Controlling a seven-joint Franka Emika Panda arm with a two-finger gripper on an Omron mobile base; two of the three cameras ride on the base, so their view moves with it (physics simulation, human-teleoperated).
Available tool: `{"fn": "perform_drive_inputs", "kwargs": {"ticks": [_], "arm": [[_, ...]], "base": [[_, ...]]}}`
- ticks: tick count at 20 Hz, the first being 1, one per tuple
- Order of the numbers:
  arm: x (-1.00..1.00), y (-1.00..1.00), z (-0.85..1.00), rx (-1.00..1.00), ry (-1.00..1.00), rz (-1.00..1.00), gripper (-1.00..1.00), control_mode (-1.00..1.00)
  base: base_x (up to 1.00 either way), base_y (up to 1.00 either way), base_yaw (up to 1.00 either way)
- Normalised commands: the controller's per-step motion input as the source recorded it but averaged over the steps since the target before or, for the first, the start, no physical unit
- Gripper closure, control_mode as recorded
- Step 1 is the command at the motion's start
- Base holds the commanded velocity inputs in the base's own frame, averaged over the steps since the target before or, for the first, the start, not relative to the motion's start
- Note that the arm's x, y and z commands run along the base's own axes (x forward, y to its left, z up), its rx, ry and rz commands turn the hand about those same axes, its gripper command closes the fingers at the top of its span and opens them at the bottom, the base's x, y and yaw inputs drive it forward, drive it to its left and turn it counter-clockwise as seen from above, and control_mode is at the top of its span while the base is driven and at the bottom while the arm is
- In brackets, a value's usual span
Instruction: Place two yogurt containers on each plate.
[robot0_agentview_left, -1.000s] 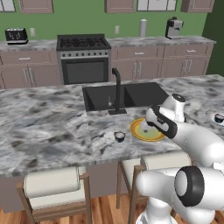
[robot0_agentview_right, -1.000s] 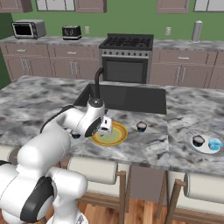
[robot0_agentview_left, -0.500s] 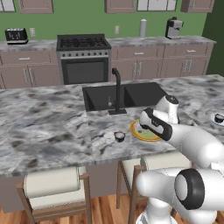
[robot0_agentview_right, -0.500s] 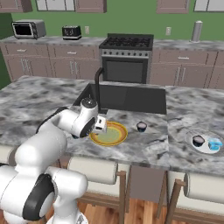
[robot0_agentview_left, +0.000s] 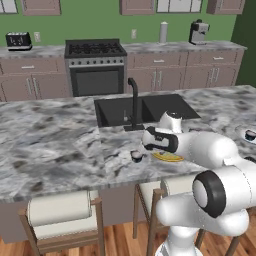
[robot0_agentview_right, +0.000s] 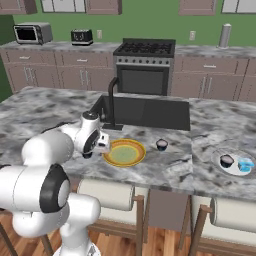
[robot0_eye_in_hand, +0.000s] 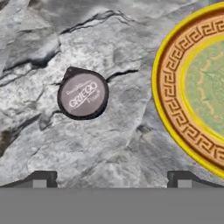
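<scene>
A yogurt container (robot0_eye_in_hand: 82, 93) with a pale lid stands on the marble just left of the yellow-orange plate (robot0_eye_in_hand: 197, 87). My gripper (robot0_eye_in_hand: 111, 179) hovers above it, open, with nothing between the fingertips (robot0_eye_in_hand: 41, 178). From the base, the same yogurt container (robot0_agentview_left: 136, 156) sits beside my gripper (robot0_agentview_left: 146, 146), and the yellow-orange plate (robot0_agentview_right: 124, 152) is bare. A second yogurt container (robot0_agentview_right: 162, 144) stands right of that plate. A third yogurt container (robot0_agentview_right: 226, 161) rests on the white-grey plate (robot0_agentview_right: 231, 170) at the far right.
A small light-blue object (robot0_agentview_right: 244, 164) lies on the white-grey plate. The dark sink (robot0_agentview_right: 145, 111) and its black faucet (robot0_agentview_right: 113, 100) lie just behind the yellow-orange plate. Stools stand below the counter's front edge (robot0_agentview_left: 100, 189).
My arm has swung left, from over the yellow-orange plate to above the yogurt container beside it. The containers and plates have stayed put.
</scene>
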Motion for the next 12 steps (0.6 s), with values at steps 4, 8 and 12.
{"fn": "perform_drive_inputs", "kwargs": {"ticks": [4, 8, 12], "arm": [[0.19, 0.3, 0.09, -0.19, 0.02, 0.1, -1.0, -1.0], [0.22, 0.21, 0.03, -0.22, 0.0, 0.16, -1.0, -1.0], [0.18, 0.15, -0.09, -0.19, -0.14, 0.16, -1.0, -1.0]], "base": [[0.0, 0.0, 0.0], [0.0, 0.0, 0.0], [0.0, 0.0, 0.0]]}}
